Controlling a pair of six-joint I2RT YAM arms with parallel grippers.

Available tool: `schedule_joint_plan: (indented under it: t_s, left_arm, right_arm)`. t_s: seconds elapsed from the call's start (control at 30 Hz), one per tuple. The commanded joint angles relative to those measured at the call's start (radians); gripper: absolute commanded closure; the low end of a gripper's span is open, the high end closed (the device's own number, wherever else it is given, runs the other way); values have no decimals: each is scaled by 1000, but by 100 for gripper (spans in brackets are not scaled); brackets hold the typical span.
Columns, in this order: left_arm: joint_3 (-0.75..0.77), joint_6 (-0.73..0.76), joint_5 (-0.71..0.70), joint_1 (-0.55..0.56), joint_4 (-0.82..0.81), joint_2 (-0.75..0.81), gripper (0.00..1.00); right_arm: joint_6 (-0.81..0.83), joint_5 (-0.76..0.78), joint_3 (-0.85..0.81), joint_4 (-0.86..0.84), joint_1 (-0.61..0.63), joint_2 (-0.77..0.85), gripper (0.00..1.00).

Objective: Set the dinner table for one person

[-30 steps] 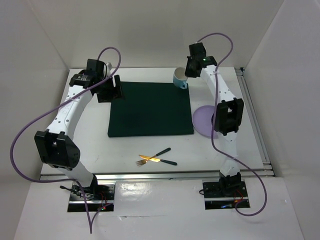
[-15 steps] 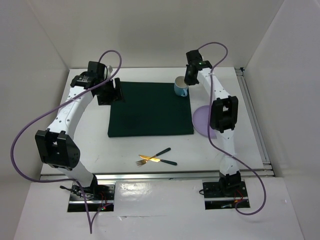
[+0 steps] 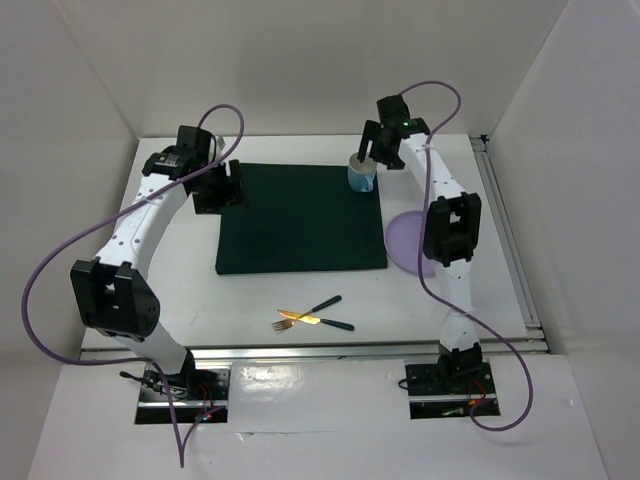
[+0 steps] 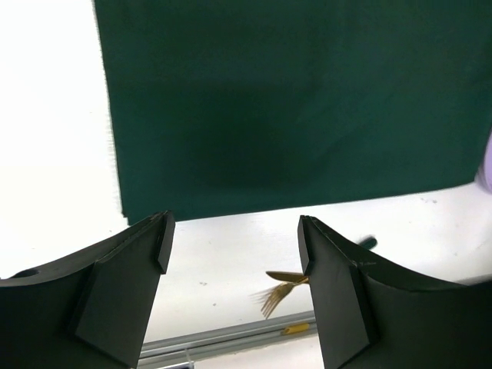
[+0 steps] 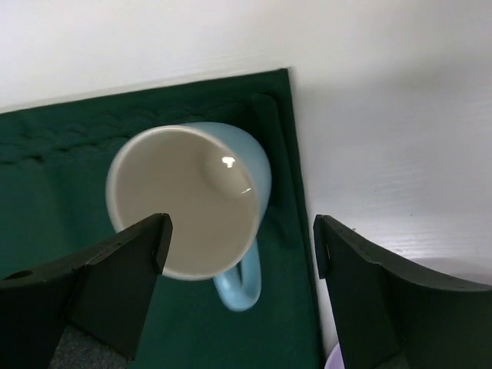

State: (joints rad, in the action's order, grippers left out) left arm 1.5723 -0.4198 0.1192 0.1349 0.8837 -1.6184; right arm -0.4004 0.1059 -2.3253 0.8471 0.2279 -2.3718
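On the white dinner table lies a dark green mat. A light blue mug stands upright on the mat's far right corner. In the right wrist view the mug shows its cream inside, with its handle pointing toward the bottom of the picture. My right gripper hovers just above it, open, its fingers apart from the mug. Over the mat's far left corner my left gripper is open and holds nothing.
A purple plate lies right of the mat, partly under the right arm. A gold fork and knife with dark handles lie crossed near the front metal rail. White walls enclose the table.
The right arm brought the mug from beyond the mat's far edge onto its far right corner and then opened, letting it go. The left arm has hardly moved.
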Motion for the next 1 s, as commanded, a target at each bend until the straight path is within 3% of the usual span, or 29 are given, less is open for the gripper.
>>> schedule_joint_plan:
  t_s: [0.0, 0.07, 0.17, 0.33, 0.4, 0.5, 0.7, 0.73, 0.97]
  left_arm:
    - [11, 18, -70, 3, 14, 43, 17]
    - [11, 29, -88, 3, 34, 43, 17]
    - [-9, 18, -78, 3, 21, 70, 18]
    - [-101, 7, -44, 14, -37, 129, 19]
    - [-117, -13, -58, 23, -37, 141, 19]
    - [-127, -33, -82, 23, -37, 150, 21]
    - [-163, -54, -73, 23, -37, 170, 22]
    - [-163, -54, -73, 23, -37, 181, 22]
    - [-181, -74, -39, 23, -37, 190, 23]
  right_arm:
    - [-2, -35, -39, -46, -28, 212, 13]
    - [8, -35, -4, -46, -29, 305, 12]
    - [8, 20, 192, -66, -29, 440, 12]
    - [-2, -93, 804, -181, -15, 833, 21]
    - [-41, -132, 1031, -181, 58, 963, 23]
    - [-107, -193, 1234, -151, 218, 1071, 30]
    - [-140, -175, 1360, -140, 561, 1122, 35]
    - [-127, -166, 1360, -151, 597, 1103, 30]
    - [58, -117, 1252, -172, 827, 837, 34]
